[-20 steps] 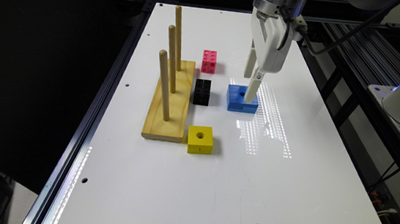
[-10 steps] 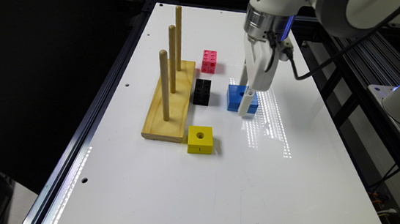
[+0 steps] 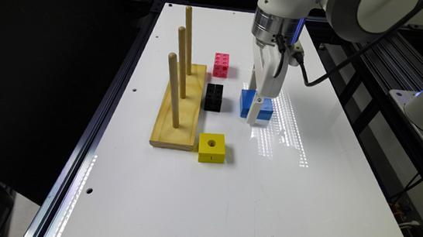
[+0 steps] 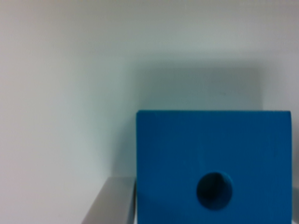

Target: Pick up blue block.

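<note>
The white arm (image 3: 339, 6) reaches down from above, its wrist pointing straight at the table. The gripper (image 3: 253, 112) is low, right at the blue block (image 3: 246, 102). One grey finger (image 4: 112, 200) sits tight against the block's side.

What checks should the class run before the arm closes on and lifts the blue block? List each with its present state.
1. Gripper lowered to the blue block: ok.
2. Finger beside the block's side: ok.
3. Opposite finger placed: cannot tell.
4. Block flat on the table, hole up: ok.
5. Black block apart from the blue one: ok.
6. Grip closed: cannot tell.
</note>
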Robot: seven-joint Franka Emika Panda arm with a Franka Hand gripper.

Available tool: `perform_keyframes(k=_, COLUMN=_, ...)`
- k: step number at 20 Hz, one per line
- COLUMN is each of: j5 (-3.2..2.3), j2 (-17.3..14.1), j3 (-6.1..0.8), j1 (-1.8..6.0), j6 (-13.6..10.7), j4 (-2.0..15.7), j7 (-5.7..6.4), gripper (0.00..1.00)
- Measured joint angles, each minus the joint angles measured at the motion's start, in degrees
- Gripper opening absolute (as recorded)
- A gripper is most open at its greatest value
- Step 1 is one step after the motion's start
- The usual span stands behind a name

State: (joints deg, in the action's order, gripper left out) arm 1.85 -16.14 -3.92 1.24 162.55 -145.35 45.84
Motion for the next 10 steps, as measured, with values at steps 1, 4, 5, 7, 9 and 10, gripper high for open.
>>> perform_keyframes(k=1, j5=0.0, j2=0.01, j3=0.0, j1=-0.01, j6=-0.03, j4=0.08, j7=0.02, gripper=1.0)
perform_keyframes(k=4, j5=0.0, j2=0.04, j3=0.0, j1=0.02, j6=-0.02, j4=0.08, j7=0.02, gripper=0.0)
perform_keyframes(k=5, j5=0.0, j2=0.04, j3=0.0, j1=0.02, j6=-0.02, j4=0.08, j7=0.02, gripper=0.0)
perform_keyframes(k=7, j5=0.0, j2=0.04, j3=0.0, j1=0.02, j6=-0.02, j4=0.08, j7=0.02, gripper=0.0)
perform_keyframes(k=9, j5=0.0, j2=0.05, j3=0.0, j1=0.03, j6=-0.03, j4=0.08, j7=0.02, gripper=0.0)
perform_keyframes(k=10, j5=0.0, j2=0.05, j3=0.0, j1=0.03, j6=-0.03, j4=0.08, j7=0.02, gripper=0.0)
